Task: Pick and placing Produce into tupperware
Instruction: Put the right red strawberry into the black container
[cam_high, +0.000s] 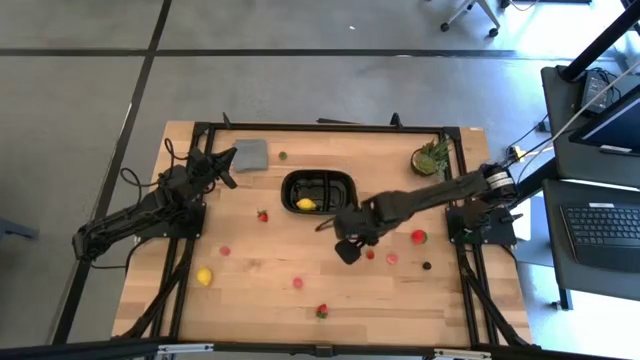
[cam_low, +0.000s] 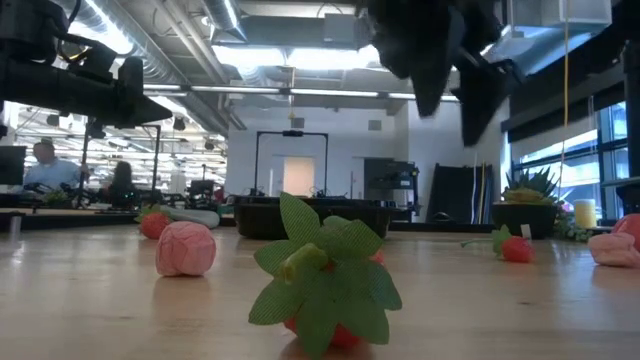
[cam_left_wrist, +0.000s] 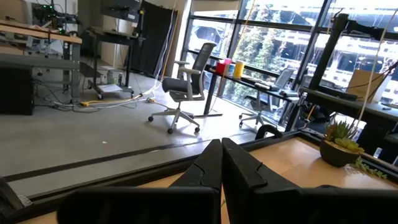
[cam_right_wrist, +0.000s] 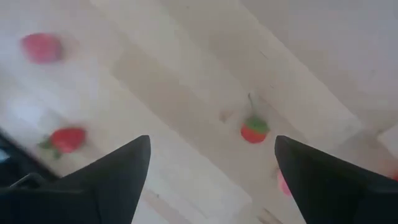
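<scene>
Black and glossy, your tupperware sits at the far middle of the wooden table, a rounded tray with inner dividers and one yellow lemon piece already in it. Everything else is scattered loose on the wood: a strawberry just left of the tray, a lemon near the front left, pink bits toward the front, and a red piece with a green top right under your right arm. Your right gripper hangs above the table just in front of the tray, pointing down, fingers spread wide with nothing between them. Your left gripper is parked back by the grey square piece, fingers pressed together, empty.
</scene>
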